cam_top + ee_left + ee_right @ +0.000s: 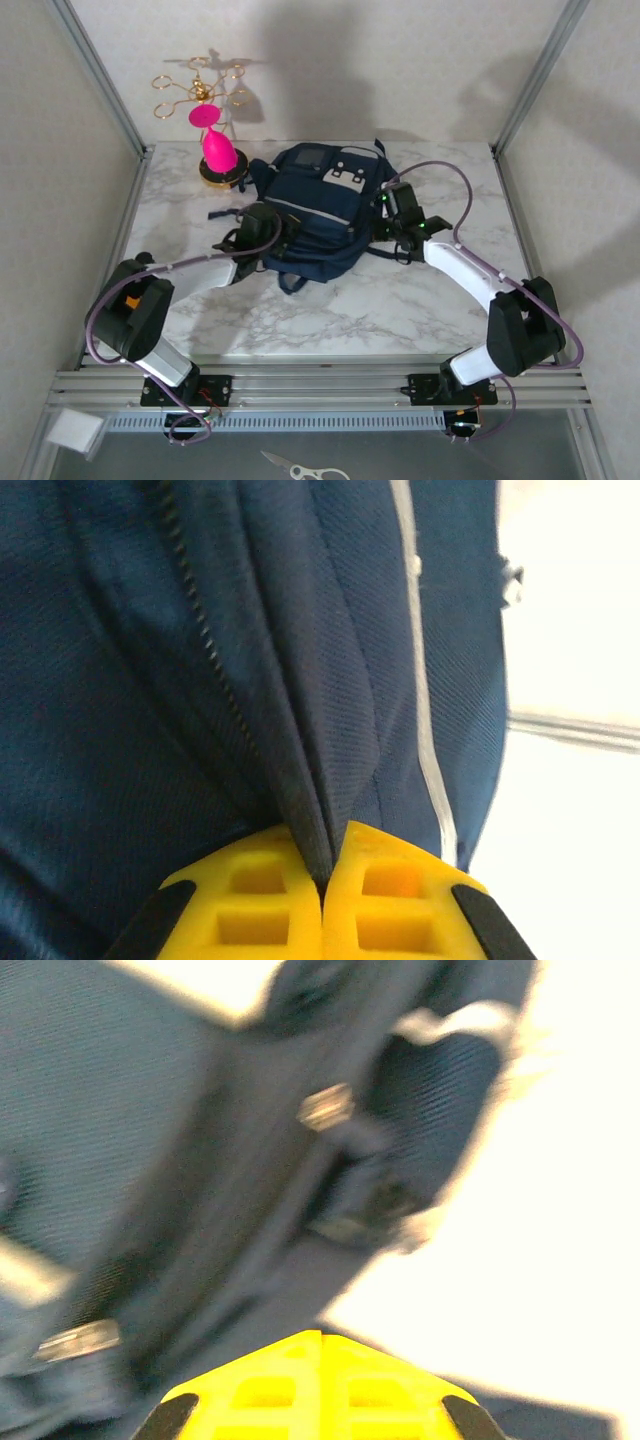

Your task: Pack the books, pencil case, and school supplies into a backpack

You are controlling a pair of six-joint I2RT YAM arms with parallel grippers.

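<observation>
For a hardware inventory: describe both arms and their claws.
Both arms have black joints, white links and looping purple-grey cables. The left arm carries an orange mark; the right arm shows green lights near its wrist. The left claw and right claw are yellow, grid-moulded, black-edged.

No wording, brand name or number is legible anywhere in the scene. The pale patches (352,160) on the front of the backpack (320,215) carry a few small dark marks, seen from overhead, but they are too small to make out as letters or signs.
</observation>
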